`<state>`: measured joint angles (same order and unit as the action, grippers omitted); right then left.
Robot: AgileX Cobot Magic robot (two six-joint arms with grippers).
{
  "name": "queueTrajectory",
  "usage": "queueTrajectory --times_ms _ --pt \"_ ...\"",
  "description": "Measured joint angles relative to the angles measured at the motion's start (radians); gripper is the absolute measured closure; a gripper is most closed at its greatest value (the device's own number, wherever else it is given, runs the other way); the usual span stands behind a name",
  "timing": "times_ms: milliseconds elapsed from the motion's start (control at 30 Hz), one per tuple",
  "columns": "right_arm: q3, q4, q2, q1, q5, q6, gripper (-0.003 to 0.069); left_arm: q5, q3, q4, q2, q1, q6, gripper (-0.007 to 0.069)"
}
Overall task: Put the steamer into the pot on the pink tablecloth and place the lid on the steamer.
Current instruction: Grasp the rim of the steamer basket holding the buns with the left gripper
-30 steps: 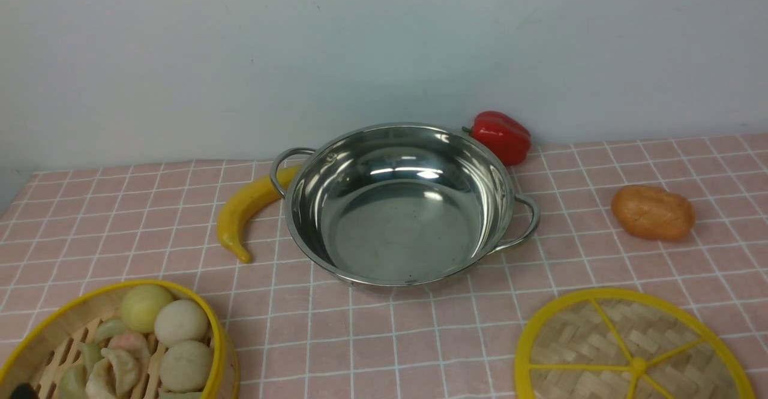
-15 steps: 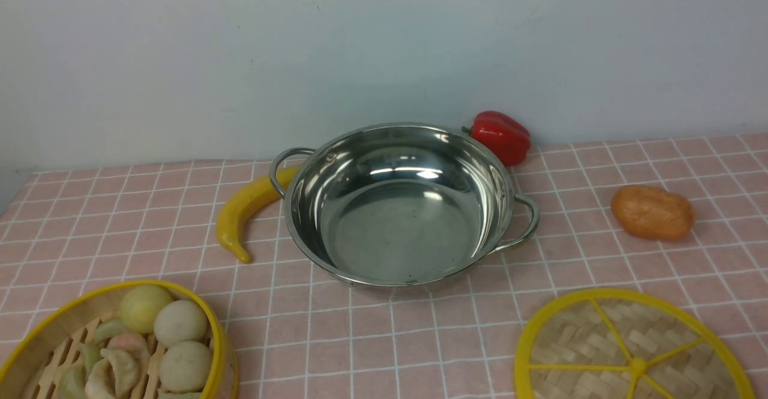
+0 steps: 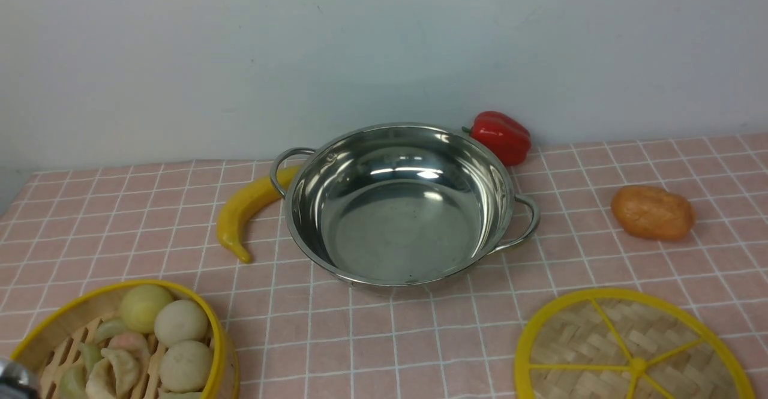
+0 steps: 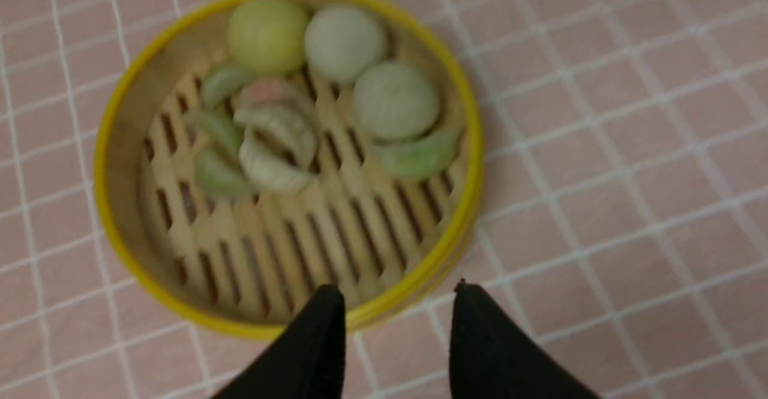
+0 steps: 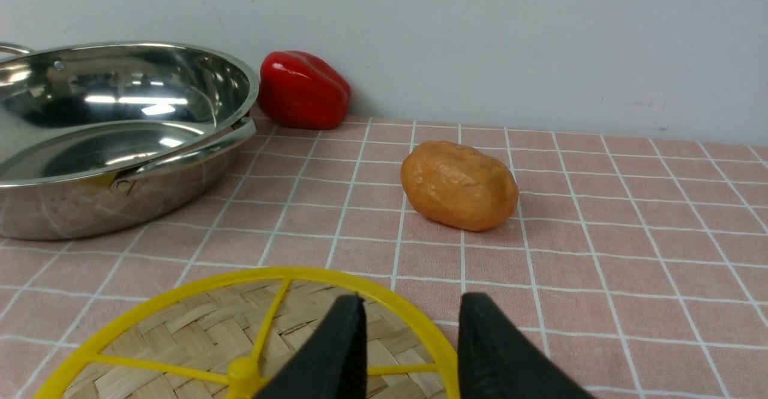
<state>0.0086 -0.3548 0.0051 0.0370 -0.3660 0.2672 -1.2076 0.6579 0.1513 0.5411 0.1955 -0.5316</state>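
The steamer [image 3: 36, 333], a bamboo basket with a yellow rim and buns and dumplings inside, sits on the pink tablecloth [image 3: 420, 339] at the near left. In the left wrist view my left gripper [image 4: 397, 291] hangs open over the steamer's [image 4: 312, 237] near rim, one fingertip [image 4: 330, 303] over the slats and the other outside. The empty steel pot [image 3: 396, 231] stands in the middle. At the near right the lid [image 3: 630, 351] lies flat. My right gripper [image 5: 413, 300] is open across the edge of the lid [image 5: 198, 321].
A yellow banana [image 3: 240, 213] lies against the pot's left handle. A red pepper [image 3: 501, 135] sits behind the pot by the wall. An orange potato-like lump [image 3: 653, 212] lies to the right. A shiny bit of my left arm [image 3: 12, 381] shows in the near left corner.
In the front view's near left corner a dark tip showed one second ago, then nothing, and now a shiny part of my left arm shows. Pot, steamer and lid have not moved.
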Motion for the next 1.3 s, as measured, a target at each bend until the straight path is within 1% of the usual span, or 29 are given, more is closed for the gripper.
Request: queueTrajectory --times_ms 67,133,167,200,267,367,400,467,500,533,567,600,633,667,767,867,1067,1300 --pt "0.000 0.000 0.000 0.000 0.000 0.000 0.0417 -0.003 -0.009 -0.011 0.064 0.000 -0.079 0.0382" --pt "0.000 0.000 0.000 0.000 0.000 0.000 0.0417 -0.004 -0.012 0.017 0.122 0.000 -0.159 0.0382" --pt "0.000 0.000 0.000 0.000 0.000 0.000 0.0417 -0.007 -0.013 0.054 0.161 0.000 -0.222 0.0382" --pt "0.000 0.000 0.000 0.000 0.000 0.000 0.0417 -0.007 -0.013 0.059 0.161 0.000 -0.231 0.0382" --pt "0.000 0.000 0.000 0.000 0.000 0.000 0.0417 -0.012 -0.014 0.118 0.226 0.000 -0.316 0.0382" --pt "0.000 0.000 0.000 0.000 0.000 0.000 0.0417 -0.012 -0.014 0.144 0.294 -0.021 -0.350 0.0381" --pt "0.000 0.000 0.000 0.000 0.000 0.000 0.0417 -0.012 -0.014 0.144 0.299 -0.024 -0.352 0.0381" --pt "0.000 0.000 0.000 0.000 0.000 0.000 0.0417 -0.013 -0.014 0.097 0.392 -0.082 -0.370 0.0351" --pt "0.000 0.000 0.000 0.000 0.000 0.000 0.0417 -0.014 -0.014 0.085 0.399 -0.090 -0.370 0.0349" --pt "0.000 0.000 0.000 0.000 0.000 0.000 0.0417 -0.014 -0.014 0.064 0.425 -0.103 -0.370 0.0334" --pt "0.000 0.000 0.000 0.000 0.000 0.000 0.0417 -0.014 -0.014 -0.001 0.482 -0.145 -0.362 0.0298" --pt "0.000 0.000 0.000 0.000 0.000 0.000 0.0417 -0.014 -0.014 -0.020 0.504 -0.160 -0.356 0.0281" --pt "0.000 0.000 0.000 0.000 0.000 0.000 0.0417 -0.014 -0.014 -0.024 0.509 -0.164 -0.355 0.0277" --pt "0.000 0.000 0.000 0.000 0.000 0.000 0.0417 -0.009 -0.014 -0.040 0.536 -0.187 -0.350 0.0255" --pt "0.000 0.000 0.000 0.000 0.000 0.000 0.0417 0.052 -0.014 -0.046 0.585 -0.221 -0.344 0.0223" --pt "0.000 0.000 0.000 0.000 0.000 0.000 0.0417 0.138 -0.014 -0.059 0.625 -0.229 -0.347 0.0216" --pt "0.000 0.000 0.000 0.000 0.000 0.000 0.0417 0.221 -0.014 -0.081 0.714 -0.229 -0.351 0.0216" --pt "0.000 0.000 0.000 0.000 0.000 0.000 0.0417 0.273 -0.014 -0.080 0.842 -0.231 -0.351 0.0216"
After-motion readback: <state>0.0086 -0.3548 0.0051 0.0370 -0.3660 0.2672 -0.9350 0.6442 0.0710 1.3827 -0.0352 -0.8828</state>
